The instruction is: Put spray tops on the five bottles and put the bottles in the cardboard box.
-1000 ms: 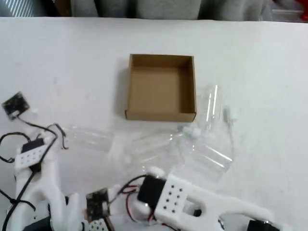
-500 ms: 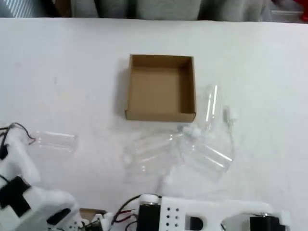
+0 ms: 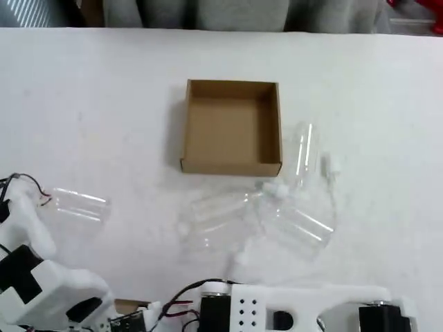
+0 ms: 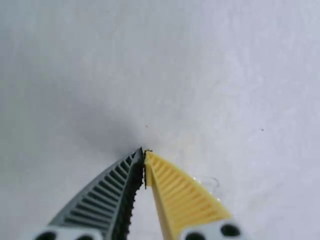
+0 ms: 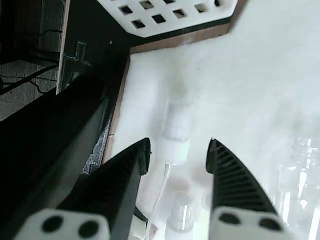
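Mid-table, open side up: cardboard box (image 3: 232,126). Just in front of box, lying down: cluster of clear bottles (image 3: 214,214), spray tops (image 3: 275,188) among them. Well left of box, on side: lone bottle (image 3: 79,204). Closed, tips touching, over table (image 4: 225,60): left claw (image 4: 144,152). Spread open, straddling another spray top (image 5: 176,131): right claw (image 5: 178,147).

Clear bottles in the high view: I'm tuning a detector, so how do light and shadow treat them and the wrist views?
High view: the clear bottles read as faint outlines with glints on the white table; the cardboard box contrasts strongly. Left wrist view: a soft shadow lies ahead of the left gripper. Right wrist view: the spray top is pale against the table.
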You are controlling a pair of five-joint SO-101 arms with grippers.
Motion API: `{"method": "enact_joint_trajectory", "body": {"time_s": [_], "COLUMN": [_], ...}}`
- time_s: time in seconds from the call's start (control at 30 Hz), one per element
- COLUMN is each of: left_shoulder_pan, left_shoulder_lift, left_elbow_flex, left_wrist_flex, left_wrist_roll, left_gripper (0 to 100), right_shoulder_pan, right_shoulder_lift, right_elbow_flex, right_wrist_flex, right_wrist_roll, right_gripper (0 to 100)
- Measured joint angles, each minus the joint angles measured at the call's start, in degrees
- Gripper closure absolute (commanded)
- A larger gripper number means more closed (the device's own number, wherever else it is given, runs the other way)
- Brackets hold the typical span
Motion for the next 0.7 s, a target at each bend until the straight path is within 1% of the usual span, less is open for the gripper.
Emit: {"method": "enact_joint_trajectory", "body": {"time_s": [0.4,0.63,0.7], "left_shoulder_pan": [0.70,0.88,0.88], "left_shoulder_lift": [-0.18,-0.18,-0.18], "left_elbow_flex": [0.00,0.09,0.09], "left_wrist_flex": [0.00,-0.09,-0.09], "left_wrist_roll": [0.00,0.00,0.00], "left_gripper": [97,97,97], "right_shoulder_pan": [0.00,-0.09,-0.09], "right_shoulder_lift": [-0.09,-0.18,-0.18], "right_elbow_flex": [0.44,8.62,10.20], "right_wrist_flex": [-1.93,-14.77,-16.62], "right_wrist_roll": [-0.53,-0.62,-0.62], "right_gripper": [81.7,81.7,81.6]}}
